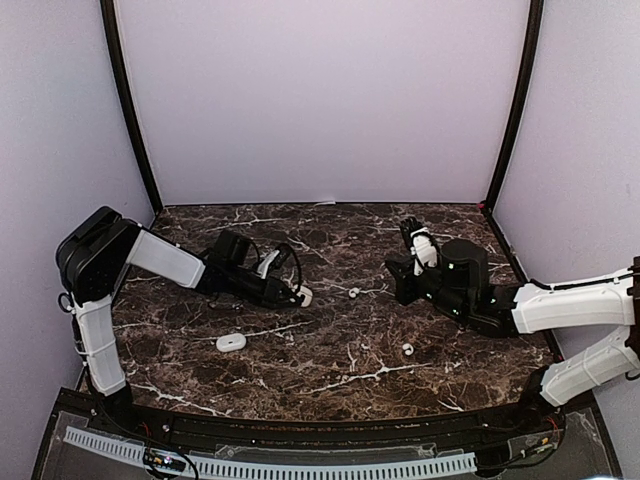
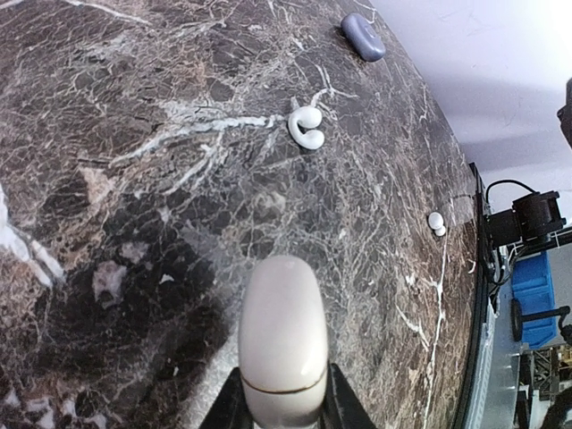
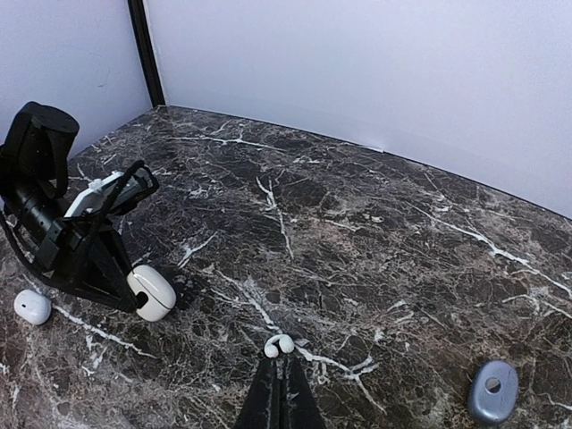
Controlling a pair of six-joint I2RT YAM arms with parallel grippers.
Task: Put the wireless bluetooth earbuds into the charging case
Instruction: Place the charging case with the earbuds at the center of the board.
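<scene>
left end effector (image 2: pixel 284 402): clamped on a white charging case (image 2: pixel 281 331), one finger on each side of its near end. The rest of the case pokes out ahead of the tips, low over the marble surface (image 2: pixel 134 134).
case lid: looks shut to me, there's just a thin seam near the fingers, but the angle isn't great.
right end effector (image 3: pixel 281 374): fingers pressed together with nothing between them, tips held well above the surface.
first earbud (image 3: pixel 279 344): little white clip-shaped bud lying below and ahead of the right end effector's tips. They don't touch.
second earbud (image 2: pixel 435 222): lying ahead and off to the right of the left end effector, well apart from it.
spare white case (image 3: pixel 33 307): on the surface just past the left end effector, seen from the right one.
blue-grey case (image 3: pixel 492 391): lying flat off to the right of the right end effector.
</scene>
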